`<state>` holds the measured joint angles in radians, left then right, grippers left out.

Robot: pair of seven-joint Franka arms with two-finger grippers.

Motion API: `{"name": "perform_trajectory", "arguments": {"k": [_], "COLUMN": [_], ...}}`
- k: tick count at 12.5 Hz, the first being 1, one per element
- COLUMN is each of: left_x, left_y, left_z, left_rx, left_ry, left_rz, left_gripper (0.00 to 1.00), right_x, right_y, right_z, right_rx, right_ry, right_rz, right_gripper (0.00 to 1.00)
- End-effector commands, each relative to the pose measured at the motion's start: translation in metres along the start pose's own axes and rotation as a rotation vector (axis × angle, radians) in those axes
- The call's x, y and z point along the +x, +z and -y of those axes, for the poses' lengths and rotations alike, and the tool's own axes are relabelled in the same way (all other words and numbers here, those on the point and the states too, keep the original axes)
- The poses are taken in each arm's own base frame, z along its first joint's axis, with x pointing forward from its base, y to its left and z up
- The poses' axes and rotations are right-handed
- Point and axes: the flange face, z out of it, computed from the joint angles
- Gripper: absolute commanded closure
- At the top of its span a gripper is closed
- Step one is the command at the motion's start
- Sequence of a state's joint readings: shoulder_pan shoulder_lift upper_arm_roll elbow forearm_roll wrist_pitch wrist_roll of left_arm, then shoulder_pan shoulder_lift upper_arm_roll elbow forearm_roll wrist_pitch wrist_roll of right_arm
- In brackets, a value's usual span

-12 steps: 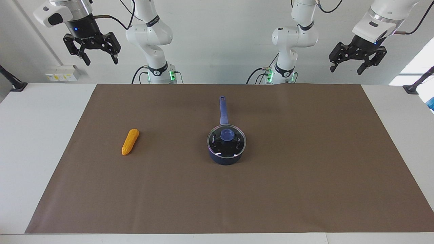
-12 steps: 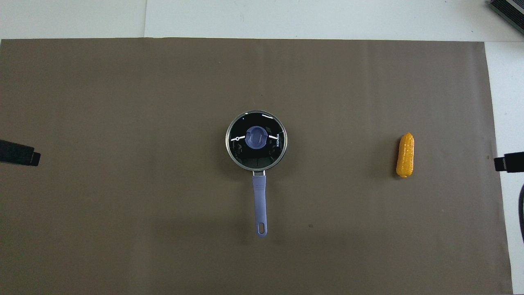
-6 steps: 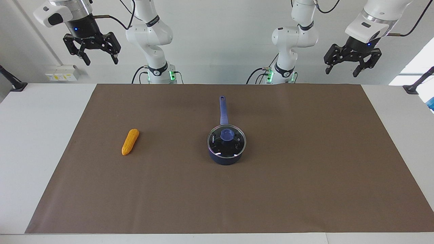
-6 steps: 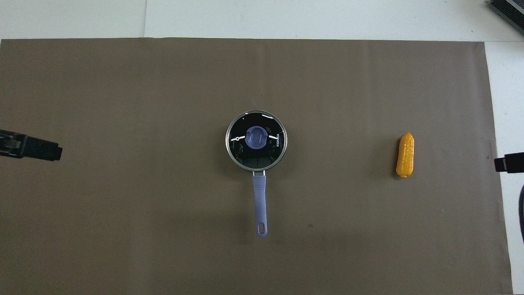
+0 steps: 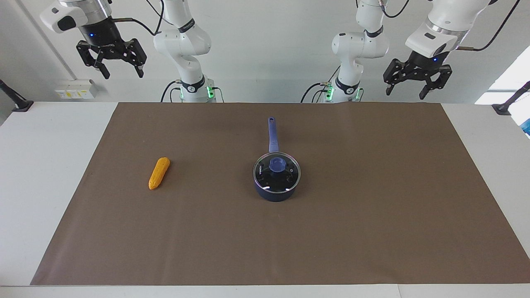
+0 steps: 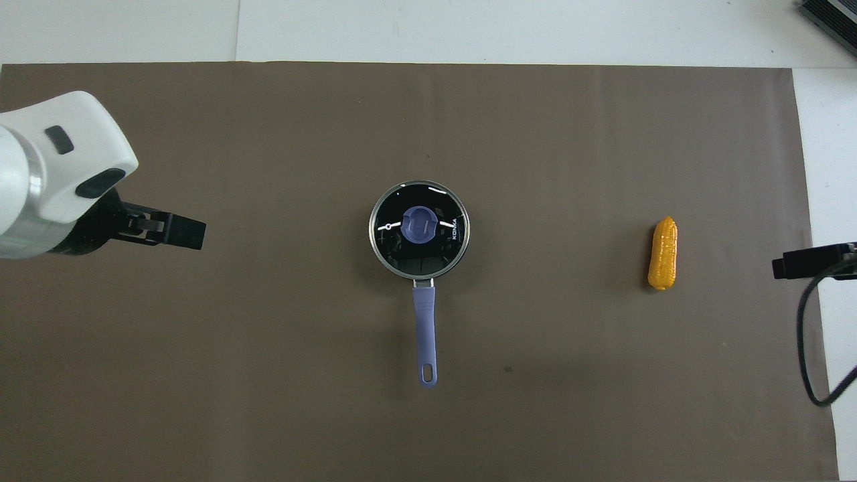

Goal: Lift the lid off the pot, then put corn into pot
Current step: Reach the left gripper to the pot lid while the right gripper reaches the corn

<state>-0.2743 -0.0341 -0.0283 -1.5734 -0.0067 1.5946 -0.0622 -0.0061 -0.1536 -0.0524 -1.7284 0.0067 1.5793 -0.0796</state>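
1. Jaws on both arms stand spread wide and hold nothing. The left gripper (image 5: 405, 85) hangs high in the upper right of the facing view, up in the air over the left arm's end of the brown mat (image 5: 372, 215). The right gripper (image 5: 121, 73) hangs high in the upper left of that view, over the right arm's end of the bench (image 5: 37, 174).
2. From overhead, the left gripper (image 6: 181, 232) shows at the middle left of the frame, and the right gripper (image 6: 797, 262) only as a dark tip at the middle right edge.
3. Nearest the robots lies the pot's long handle, pointing straight toward them, at the lower centre of the overhead view.
4. Centre frame stands the pot (image 5: 276, 191) on the mat, well apart from both grippers.
5. Resting on the pot is the lid (image 5: 276, 174), flat and closed over its rim, its blue knob upward.
6. Toward the right arm's end of the mat lies the corn (image 5: 159, 173), well apart from the pot, at the middle left of the facing view, its tapered end pointing away from the robots.
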Motion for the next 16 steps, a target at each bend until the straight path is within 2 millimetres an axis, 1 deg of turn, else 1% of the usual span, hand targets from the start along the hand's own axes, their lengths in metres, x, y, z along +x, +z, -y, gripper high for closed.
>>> {"name": "perform_trajectory", "arguments": {"k": [1,2,3,4,6,7,8,9,10,11,13,14,15,16], "left_x": [0.012,0.015,0.02,0.023,0.03,0.034,0.037,0.039,0.041,0.044,0.049,0.052,0.054,0.056], "left_y": [0.021,0.025,0.034,0.039,0.056,0.07,0.079,0.086,0.089,0.106,0.141,0.15,0.15,0.156], "left_z": [-0.03,-0.041,-0.053,-0.064,-0.098,-0.118,-0.134,-0.145,-0.147,-0.162,-0.207,-0.214,-0.215,-0.216], "left_rx": [-0.006,-0.007,-0.01,-0.012,0.0,0.018,0.02,0.016,0.016,0.022,0.052,0.054,0.045,0.043], "left_ry": [-0.003,-0.002,-0.005,-0.013,-0.01,-0.021,-0.044,-0.053,-0.052,-0.042,-0.061,-0.082,-0.084,-0.083], "left_rz": [-0.011,-0.02,-0.018,-0.03,-0.039,-0.043,-0.053,-0.058,-0.061,-0.042,-0.048,-0.059,-0.073,-0.073], "left_gripper": [0.0,0.0,0.0,0.0,0.0,0.0,0.0,0.0,0.0,0.0,0.0,0.0,0.0,0.0], "right_x": [0.008,0.02,0.034,0.048,0.07,0.074,0.075,0.071,0.066,0.062,0.061,0.062,0.061,0.059], "right_y": [0.055,0.079,0.102,0.125,0.175,0.192,0.209,0.231,0.254,0.274,0.3,0.313,0.324,0.333], "right_z": [-0.001,-0.002,-0.003,-0.004,-0.005,-0.006,-0.005,-0.005,-0.005,-0.009,-0.013,-0.014,-0.015,-0.017], "right_rx": [-0.008,-0.01,-0.012,-0.014,-0.017,-0.018,-0.02,-0.021,-0.022,-0.023,-0.023,-0.024,-0.023,-0.022], "right_ry": [0.006,0.006,0.006,0.007,0.007,0.007,0.005,0.007,0.007,0.013,0.023,0.035,0.055,0.072], "right_rz": [-0.039,-0.044,-0.038,-0.033,-0.008,-0.004,-0.014,-0.022,-0.033,-0.034,-0.01,-0.001,0.019,0.033], "right_gripper": [0.0,0.0,0.0,0.0,0.0,0.0,0.0,0.0,0.0,0.0,0.0,0.0,0.0,0.0]}}
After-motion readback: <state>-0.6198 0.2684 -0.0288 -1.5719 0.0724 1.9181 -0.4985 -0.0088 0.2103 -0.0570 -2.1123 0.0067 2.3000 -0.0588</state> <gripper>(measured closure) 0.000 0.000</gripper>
